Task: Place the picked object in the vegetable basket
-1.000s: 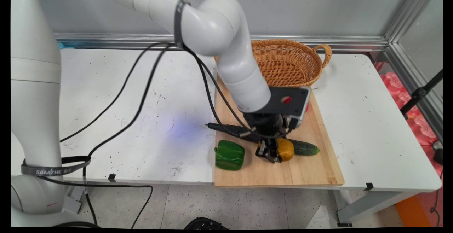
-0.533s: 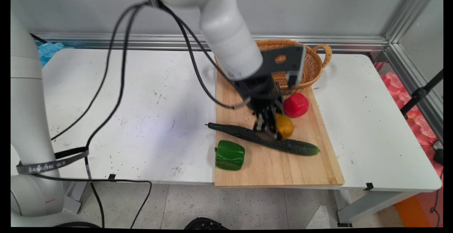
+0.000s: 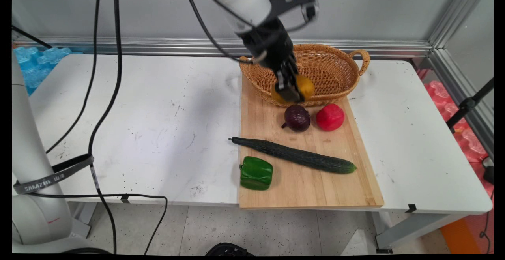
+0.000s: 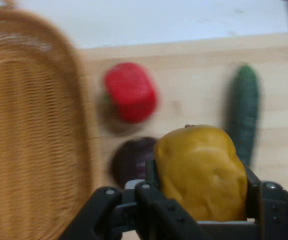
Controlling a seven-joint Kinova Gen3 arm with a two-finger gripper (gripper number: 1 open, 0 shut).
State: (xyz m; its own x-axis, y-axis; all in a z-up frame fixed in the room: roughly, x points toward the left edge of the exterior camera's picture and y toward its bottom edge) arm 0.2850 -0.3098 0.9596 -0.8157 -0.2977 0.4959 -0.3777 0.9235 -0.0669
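Yellow pepper (image 3: 303, 86) pinched between the gripper (image 3: 291, 90) jaws, lifted off the table, hanging in front of the wicker basket (image 3: 335, 70) near wall/rim. In hand view the pepper (image 4: 201, 172) sits clamped by black fingers (image 4: 151, 187) on both sides, basket (image 4: 31, 125) on left. Below on the wooden board (image 3: 335, 189): purple onion (image 3: 297, 118) and red pepper (image 3: 330, 116) side by side just in front of basket, long cucumber (image 3: 294, 156) lying diagonally mid-board w/ its tip past the board's left edge, green pepper (image 3: 256, 173) near the left front edge. Board lies on white table (image 3: 158, 114), basket at its far end.
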